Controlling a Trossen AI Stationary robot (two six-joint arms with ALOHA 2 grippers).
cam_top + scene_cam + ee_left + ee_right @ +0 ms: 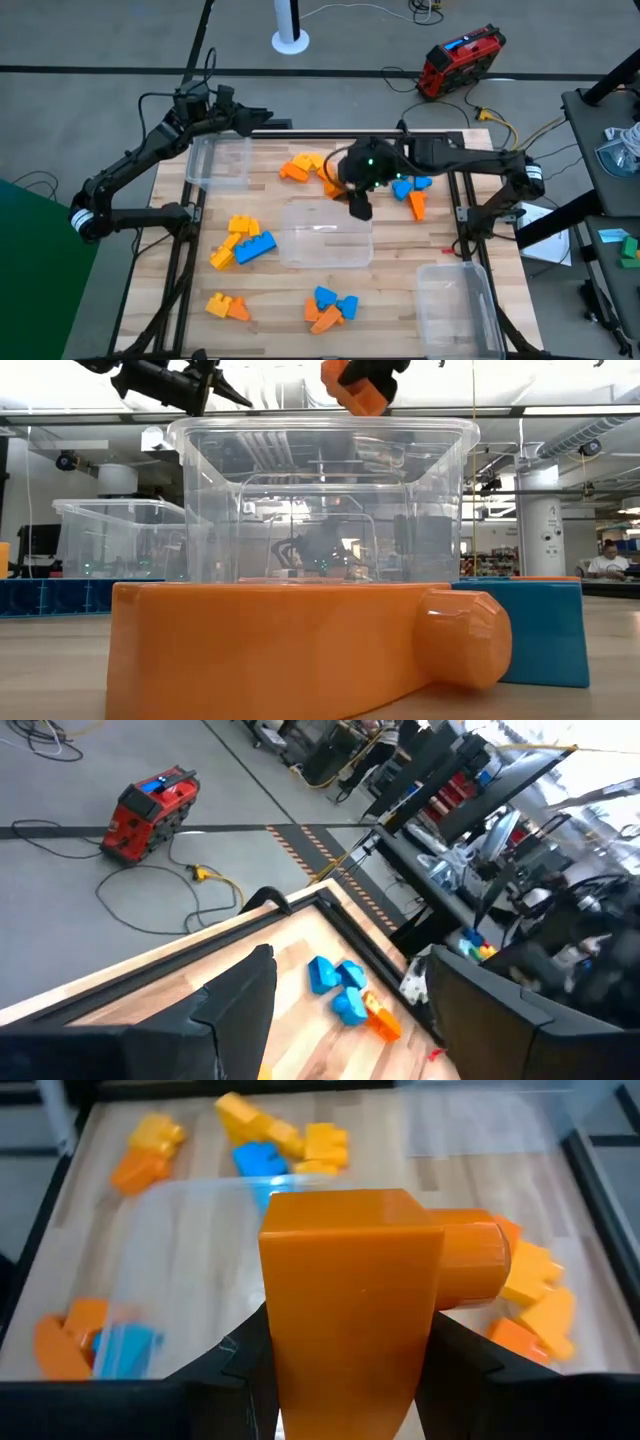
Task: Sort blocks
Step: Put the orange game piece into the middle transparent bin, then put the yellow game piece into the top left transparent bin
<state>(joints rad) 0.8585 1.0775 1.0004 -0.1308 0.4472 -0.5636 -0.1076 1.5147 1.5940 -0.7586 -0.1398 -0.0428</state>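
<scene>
The right claw (345,1370) holds an orange plastic block with a round peg on one side (370,1295), its two dark fingers pressed against the block's flanks. In the high view this claw (360,205) hangs over the far edge of the clear plastic bin in the middle of the wooden tabletop (325,232), and the low view shows the orange block (355,385) lifted above that bin's rim (320,426). The step in hand looks like the carry: one block picked and brought over its bin, not yet let go.

The next move calls for shifting a little further over the bin's open mouth, lowering inside the walls, then parting the fingers so the block drops in and does not catch the rim.

The left claw (340,1020) waits over the far left corner, above a second clear bin (218,160), its fingers spread and empty. The other yellow, orange and blue blocks (245,243) lie scattered in clusters around the middle bin.
</scene>
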